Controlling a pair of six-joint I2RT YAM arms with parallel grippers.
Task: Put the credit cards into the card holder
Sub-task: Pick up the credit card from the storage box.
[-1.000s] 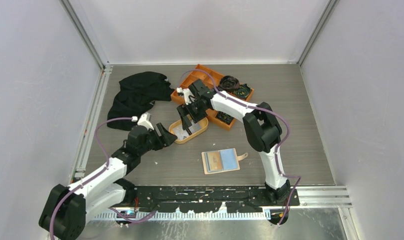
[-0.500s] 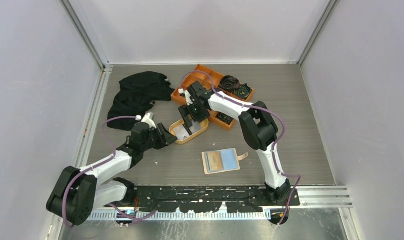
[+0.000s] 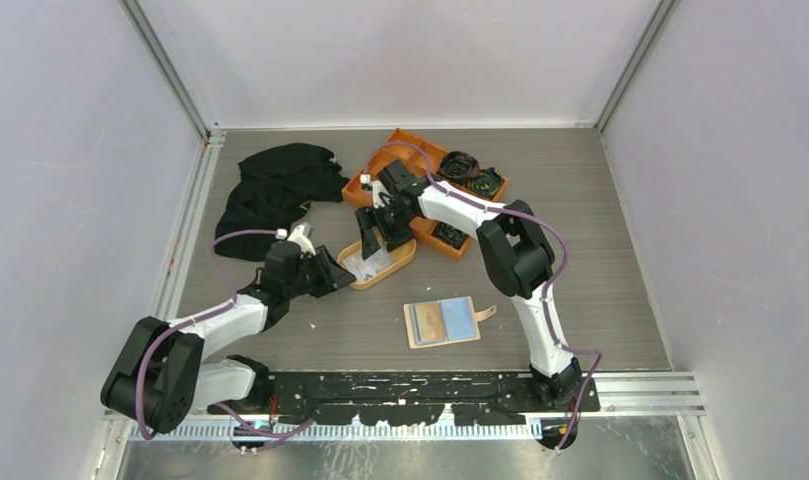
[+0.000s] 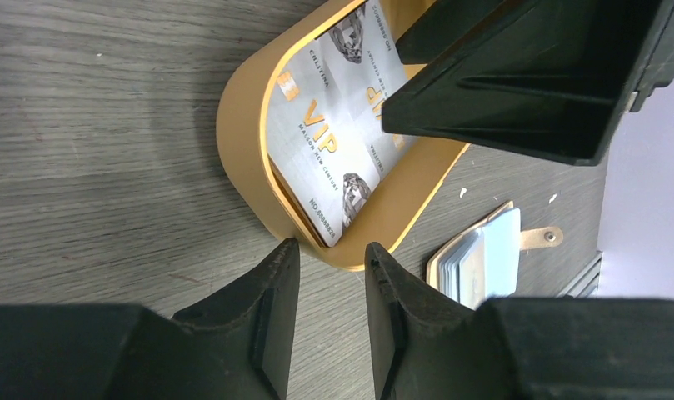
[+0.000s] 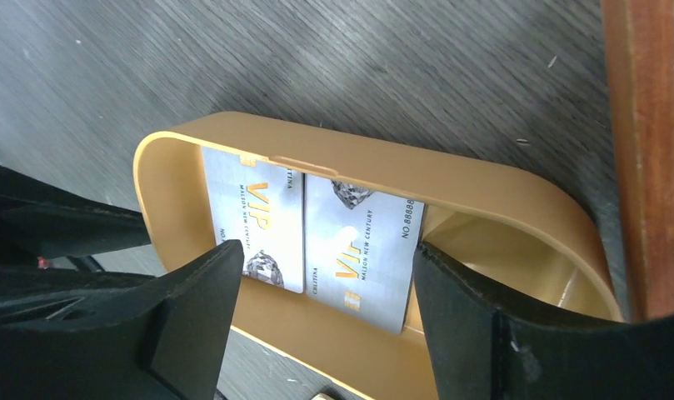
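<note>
Right pincer point(image 5: 323, 254) hangs wide open over two silver cards point(image 5: 254, 221) in the orange dish point(image 5: 333, 167). Left pincer point(image 4: 332, 250) is barely open, holding nothing.

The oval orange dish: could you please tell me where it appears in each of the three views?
Top external: the oval orange dish sits just left of the picture's centre.
Left wrist: it is in the upper middle, partly cut off by the top edge.
Right wrist: it runs across the middle of the picture.
Shared landmark: the silver VIP cards lying inside it.
</note>
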